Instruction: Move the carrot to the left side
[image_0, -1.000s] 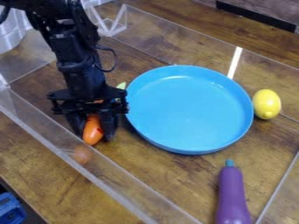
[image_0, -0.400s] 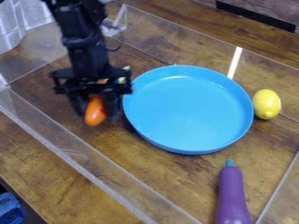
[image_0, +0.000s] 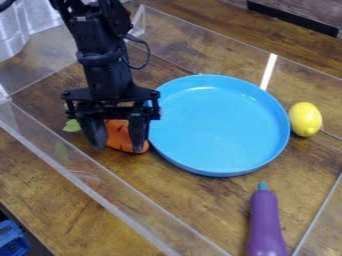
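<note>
My claw (image_0: 115, 135) is open in front of the small orange carrot (image_0: 124, 135), beside the blue plate (image_0: 221, 125), toward the table's left edge. It looks light, stiff, slightly slippery.

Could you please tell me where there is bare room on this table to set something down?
Bare wood lies between the blue plate and the eggplant, and beyond the lemon. It is crowded left of the plate, around the gripper and carrot.
</note>
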